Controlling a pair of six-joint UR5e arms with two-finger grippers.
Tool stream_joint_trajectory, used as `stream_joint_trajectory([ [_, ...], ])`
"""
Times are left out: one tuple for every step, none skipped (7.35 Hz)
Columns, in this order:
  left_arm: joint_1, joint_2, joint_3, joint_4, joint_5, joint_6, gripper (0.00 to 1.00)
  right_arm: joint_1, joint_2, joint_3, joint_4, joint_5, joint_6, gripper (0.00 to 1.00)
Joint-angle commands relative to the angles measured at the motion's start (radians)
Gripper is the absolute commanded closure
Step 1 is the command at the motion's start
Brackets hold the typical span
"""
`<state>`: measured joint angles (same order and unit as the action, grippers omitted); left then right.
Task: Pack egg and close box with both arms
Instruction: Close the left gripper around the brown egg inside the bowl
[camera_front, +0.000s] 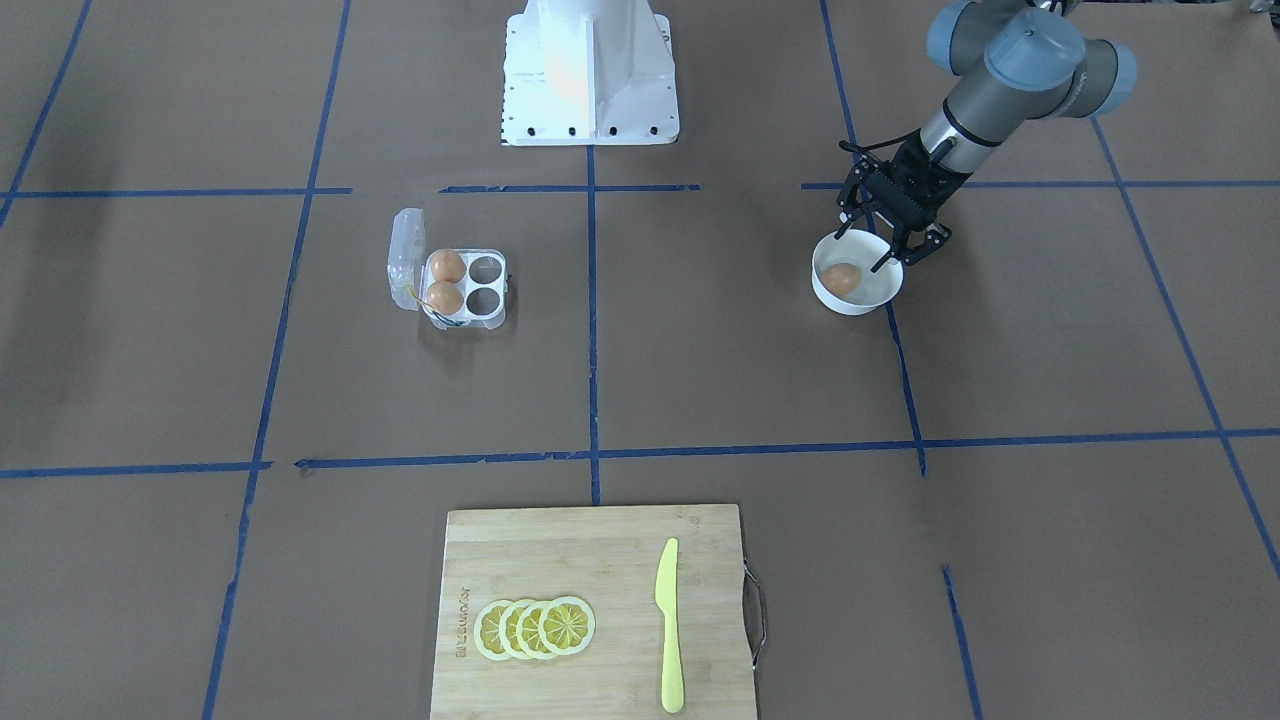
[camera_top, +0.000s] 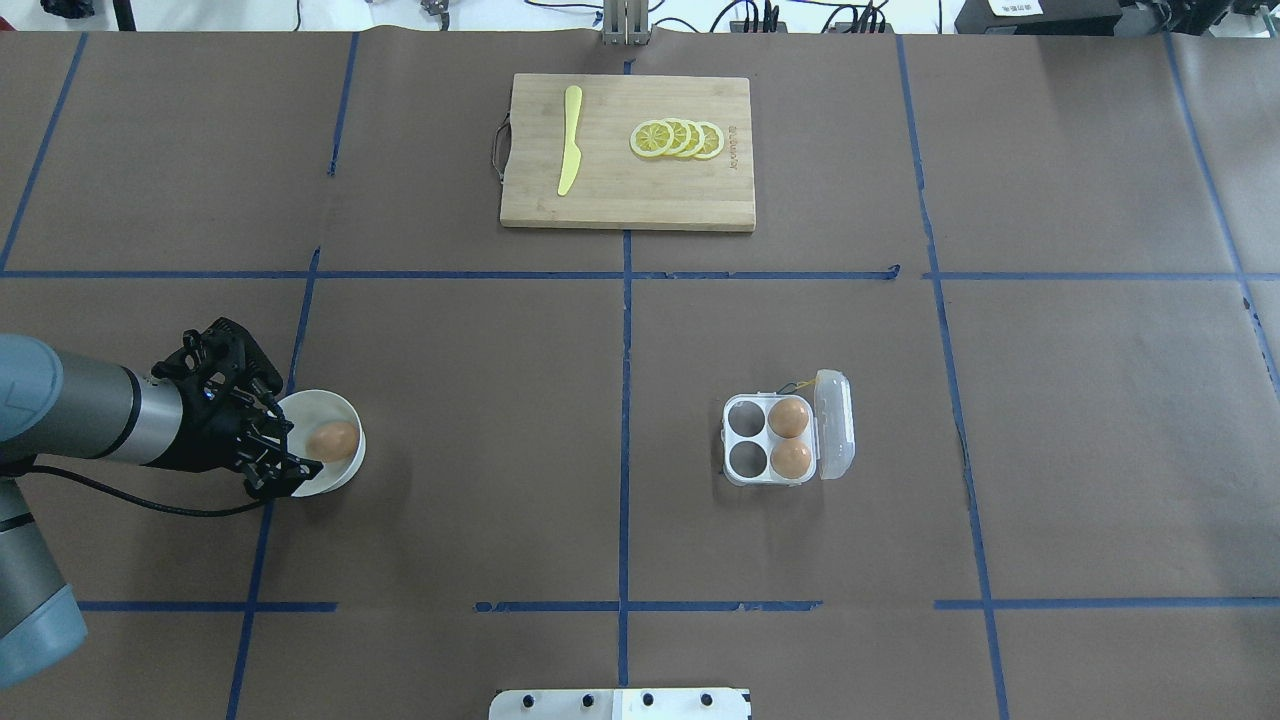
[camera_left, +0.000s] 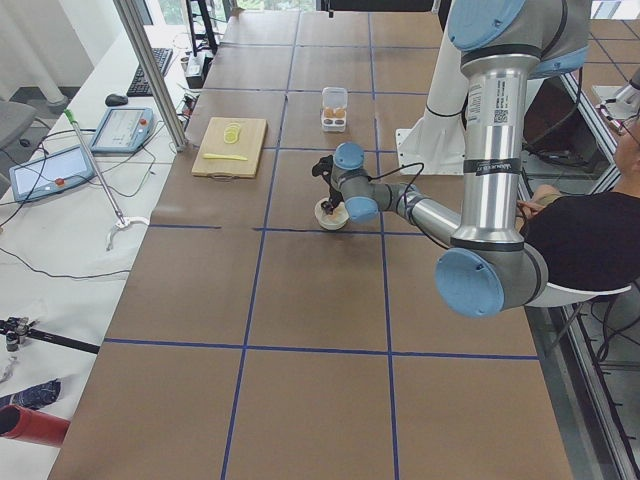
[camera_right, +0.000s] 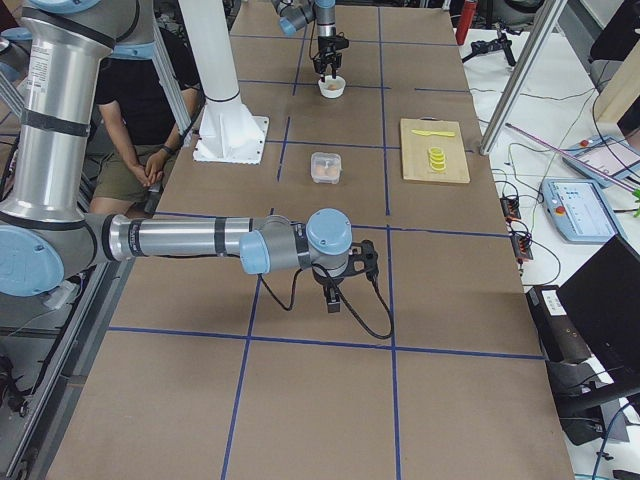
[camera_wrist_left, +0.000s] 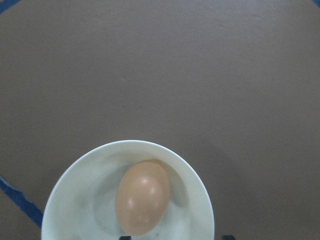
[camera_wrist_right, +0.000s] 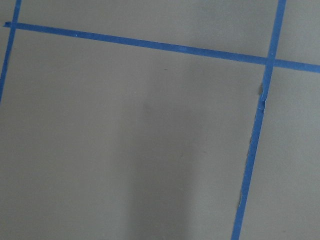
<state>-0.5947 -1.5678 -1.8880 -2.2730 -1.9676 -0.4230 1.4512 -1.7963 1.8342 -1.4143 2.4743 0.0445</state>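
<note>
One smooth oval egg (camera_wrist_left: 143, 197), round bowl (camera_wrist_left: 75, 195)

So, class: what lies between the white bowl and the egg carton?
Only bare brown table, crossed by a blue tape line; overhead view shows it.

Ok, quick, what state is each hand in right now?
Left hand: open, over the bowl; the egg lies in it, not gripped.
Right hand: empty, above the table; open or closed, cannot tell.
</note>
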Motion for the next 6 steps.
stream_joint_trajectory([
  [0.003,-0.046,0.032,0.001,0.021,0.01,0.32,0.0,0.0,-0.001,0.0,0.0,0.0,0.0],
  [0.003,-0.046,0.039,0.0,0.021,0.009,0.32,0.0,0.0,-0.001,0.0,0.001,0.0,0.0],
  [0.003,-0.046,0.041,0.001,0.021,0.01,0.32,0.0,0.0,-0.001,0.0,0.002,0.0,0.0],
  [0.003,-0.046,0.043,0.001,0.021,0.01,0.33,0.0,0.0,-0.001,0.0,0.002,0.0,0.0],
  [0.004,-0.047,0.044,0.001,0.021,0.01,0.33,0.0,0.0,-0.001,0.0,0.002,0.002,0.0],
  [0.006,-0.055,0.062,0.001,0.021,0.01,0.33,0.0,0.0,-0.001,0.0,0.003,0.0,0.0],
])
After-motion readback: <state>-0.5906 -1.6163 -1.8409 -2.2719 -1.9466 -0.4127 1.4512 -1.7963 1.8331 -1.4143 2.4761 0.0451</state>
